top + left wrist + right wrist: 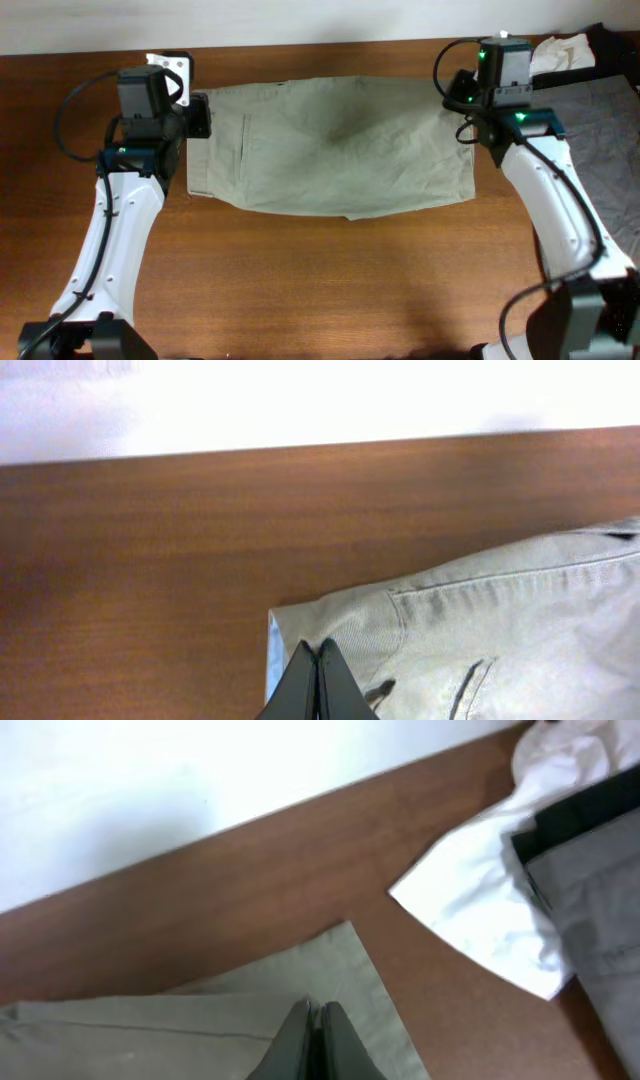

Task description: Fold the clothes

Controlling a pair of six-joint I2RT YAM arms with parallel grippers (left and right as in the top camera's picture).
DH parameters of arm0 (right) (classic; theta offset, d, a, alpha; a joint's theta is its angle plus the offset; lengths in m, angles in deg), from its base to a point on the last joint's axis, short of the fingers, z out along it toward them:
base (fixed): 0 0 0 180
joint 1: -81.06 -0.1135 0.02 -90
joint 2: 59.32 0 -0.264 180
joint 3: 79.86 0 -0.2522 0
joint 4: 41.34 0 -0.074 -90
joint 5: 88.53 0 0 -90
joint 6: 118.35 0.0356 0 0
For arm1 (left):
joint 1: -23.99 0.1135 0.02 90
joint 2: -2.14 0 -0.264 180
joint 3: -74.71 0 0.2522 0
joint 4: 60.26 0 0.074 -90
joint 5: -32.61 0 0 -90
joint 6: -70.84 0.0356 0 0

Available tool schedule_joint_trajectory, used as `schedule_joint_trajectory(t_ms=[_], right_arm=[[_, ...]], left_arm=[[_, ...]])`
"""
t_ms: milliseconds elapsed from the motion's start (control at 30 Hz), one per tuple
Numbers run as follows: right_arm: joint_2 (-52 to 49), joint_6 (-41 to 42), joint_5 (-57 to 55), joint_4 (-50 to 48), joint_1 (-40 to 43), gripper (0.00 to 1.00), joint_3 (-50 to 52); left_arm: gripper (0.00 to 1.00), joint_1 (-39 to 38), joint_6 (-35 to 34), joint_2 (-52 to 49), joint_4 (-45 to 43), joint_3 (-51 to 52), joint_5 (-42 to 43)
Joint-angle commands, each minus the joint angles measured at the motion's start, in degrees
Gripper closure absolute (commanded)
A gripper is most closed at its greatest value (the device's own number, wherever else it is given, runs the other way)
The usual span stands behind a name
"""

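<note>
The khaki-olive shorts (340,145) are partly lifted, their upper layer held up by both grippers, across the far middle of the table, waistband to the left and leg hems to the right. My left gripper (200,115) is at the far waistband corner. In the left wrist view its fingers (318,650) are shut over the shorts (500,620), beside the pale-blue lining. My right gripper (465,120) is at the far hem corner. In the right wrist view its fingers (313,1010) are shut on the shorts' edge (200,1020).
A pile of other clothes lies at the far right: a white garment (560,50) (480,900), a grey one (600,120) (590,890) and a black one (570,815). The table's far edge (330,45) meets a white wall.
</note>
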Motion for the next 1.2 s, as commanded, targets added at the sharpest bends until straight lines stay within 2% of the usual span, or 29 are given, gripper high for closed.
schedule_joint_trajectory(t_ms=[0, 167, 267, 300, 333, 367, 400, 533, 633, 667, 700, 800, 833, 867, 1100, 1133, 1167], right_arm=[[-3.41, 0.72, -1.51, -2.4, 0.04, 0.96, -1.01], [-9.25, 0.96, -1.53, -4.11, 0.04, 0.96, -1.01], [-12.02, 2.03, -1.55, -4.79, 0.07, 0.96, -1.01], [-12.68, 2.01, -1.55, -4.79, 0.04, 0.95, -1.01], [-13.29, 2.01, -1.55, -4.79, 0.04, 0.85, -1.01], [-13.86, 1.99, -1.51, -4.76, 0.04, 0.28, -1.01], [-13.99, 1.99, -1.55, -4.76, 0.07, 0.01, -1.01], [-11.34, 1.53, -1.57, -4.35, 0.63, 0.01, -1.4], [-6.36, 0.0, -0.61, 2.25, 1.53, 0.01, -4.66], [-5.49, -2.64, 3.28, 6.86, 1.51, 0.06, -5.4], [-5.46, -3.23, 6.43, 10.23, 1.51, 0.16, -5.4], [-7.23, -3.19, 12.22, 18.82, 1.51, 0.66, -3.04], [-7.98, -3.19, 14.73, 19.37, 1.51, 0.82, -1.29], [-8.46, -3.19, 15.32, 19.28, 1.51, 0.86, -0.26], [-15.78, -2.67, 15.3, 19.28, 1.64, 0.91, 3.56], [-17.51, -3.06, 15.3, 19.28, 1.66, 0.95, 3.56], [-18.82, -3.02, 15.34, 19.21, 1.66, 0.96, 3.56]], left_arm=[[0.99, 0.0, -0.39, -4.92, -3.06, -0.52, -0.63], [0.99, 0.0, -0.39, -11.74, -12.09, -0.52, -0.61], [0.98, 0.0, -0.39, -15.32, -14.4, -0.52, -0.63], [0.95, 0.0, -0.39, -16.39, -14.51, -0.52, -0.63], [0.78, 0.0, -0.39, -17.46, -14.53, -0.52, -0.66], [0.16, 0.0, -0.39, -18.86, -14.58, -0.52, -0.66], [0.01, 0.04, -0.39, -19.67, -14.64, -0.52, -0.68], [0.01, 0.17, -0.39, -17.86, -14.6, -0.63, -1.75], [0.01, 0.15, -0.39, -11.85, -9.62, -0.63, -2.75], [0.2, 0.15, -0.42, -10.32, -5.88, -0.63, -2.71], [0.34, 0.09, -0.46, -9.86, -2.78, -0.63, -2.45], [0.74, 0.0, -2.4, -11.28, 8.41, -0.55, -0.57], [0.92, 0.0, -2.67, -12.44, 10.51, -0.52, -0.55], [0.99, 0.0, -3.04, -13.09, 10.97, -0.52, -0.55], [0.99, 0.07, -3.06, -23.58, 12.59, -0.52, 1.81], [0.99, 0.07, -3.04, -24.68, 12.57, -0.52, 1.77], [0.99, 0.07, -3.02, -25.49, 12.59, -0.52, 1.75]])
